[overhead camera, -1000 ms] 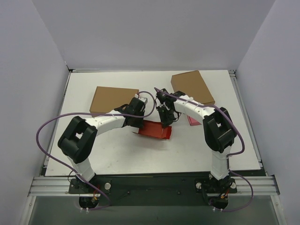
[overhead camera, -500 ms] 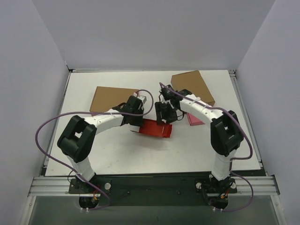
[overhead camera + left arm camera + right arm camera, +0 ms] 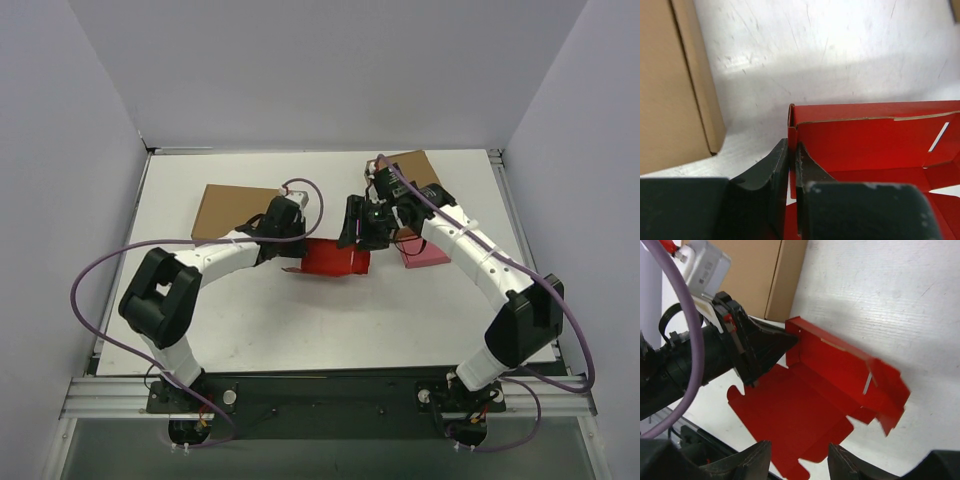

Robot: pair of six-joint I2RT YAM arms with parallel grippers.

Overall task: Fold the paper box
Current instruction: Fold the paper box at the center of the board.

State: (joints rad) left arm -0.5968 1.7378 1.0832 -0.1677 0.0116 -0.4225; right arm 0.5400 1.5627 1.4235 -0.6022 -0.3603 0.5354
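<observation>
The paper box (image 3: pixel 335 260) is a bright red die-cut sheet lying mid-table, with one long wall and a left end wall standing up. My left gripper (image 3: pixel 288 246) is shut on that left end wall. In the left wrist view its fingertips (image 3: pixel 791 146) pinch the thin red wall (image 3: pixel 865 145) near its corner. My right gripper (image 3: pixel 358 224) hovers open just behind the box's right end. In the right wrist view its fingers (image 3: pixel 799 452) stand apart over the flat red panel (image 3: pixel 800 410) with nothing between them.
A flat brown box (image 3: pixel 232 208) lies behind my left gripper, close to it (image 3: pixel 670 85). Another brown box (image 3: pixel 418 170) sits at the back right under my right arm. A small pink box (image 3: pixel 428 254) lies right of the red sheet.
My right gripper has opened, let go of the red box and drawn back and to the right. The left gripper keeps its pinch and has carried the box slightly back.
</observation>
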